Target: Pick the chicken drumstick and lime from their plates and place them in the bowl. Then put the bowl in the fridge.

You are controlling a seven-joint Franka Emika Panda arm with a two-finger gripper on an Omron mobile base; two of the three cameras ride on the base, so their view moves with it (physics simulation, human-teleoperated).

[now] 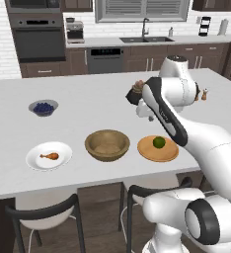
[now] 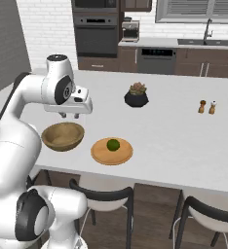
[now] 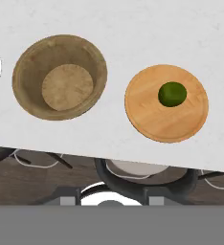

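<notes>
Item: white worktop, island type, with task objects in a near-edge row.

- Chicken drumstick: lying on the white plate, at the row's left end. Not yet moved.
- Bowl: brown wood, standing between the two plates, nothing inside (the hand view shows its bare bottom).
- Lime: resting on the tan wooden plate, right of the bowl. Not yet moved.
- Gripper: hanging above the bowl and wooden plate, apart from both; fingers too small and hidden to judge, so its opening cannot be told.

Progress: nothing done; both transfers and the fridge step are left.

Writing: none legible anywhere.
</notes>
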